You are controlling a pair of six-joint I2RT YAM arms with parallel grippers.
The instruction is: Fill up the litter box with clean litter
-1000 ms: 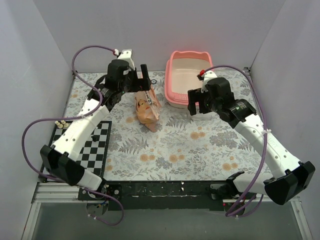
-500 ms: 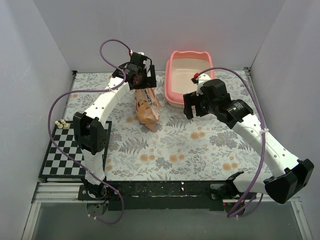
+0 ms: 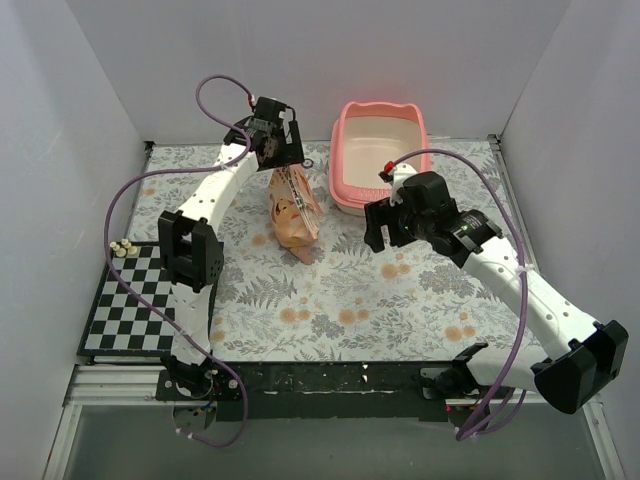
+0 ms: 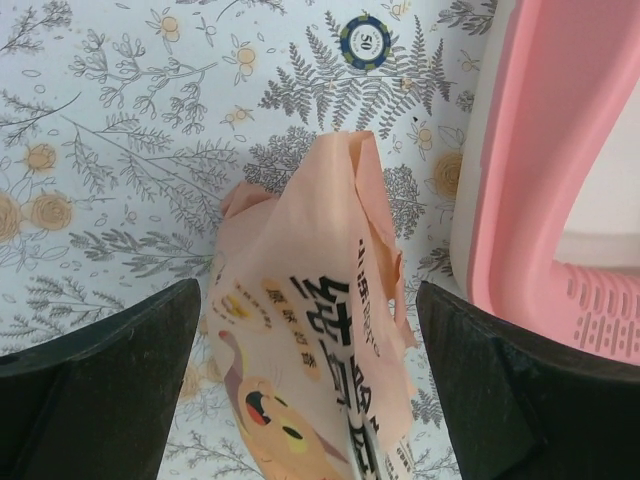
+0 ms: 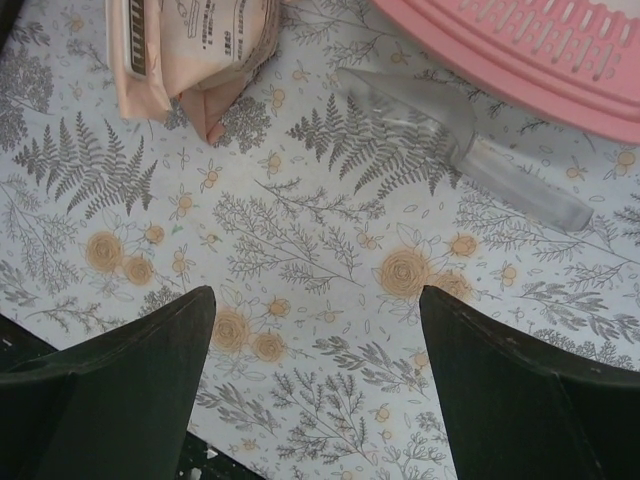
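The pink litter box [image 3: 340, 150] stands at the back of the table, its cream-white inside bare; its rim also shows in the left wrist view [image 4: 540, 150] and the right wrist view [image 5: 520, 50]. No loose clean litter is in view. An orange-tan printed bag [image 3: 293, 215] lies left of the box. My left gripper [image 3: 283, 160] is open over the bag's upper end, and the bag [image 4: 320, 330] sits between its wide-apart fingers [image 4: 308, 300]. My right gripper [image 3: 385, 232] is open and empty above the mat [image 5: 315, 295], just in front of the box.
A clear plastic scoop [image 5: 455, 140] lies on the floral mat beside the box's near rim. A blue poker chip [image 4: 364, 38] lies beyond the bag. A checkerboard [image 3: 150, 300] with small beige pieces [image 3: 122, 247] lies at the left. Grey walls enclose three sides.
My left arm has lowered its gripper over the bag's upper end. My right gripper has drifted slightly left and toward the front.
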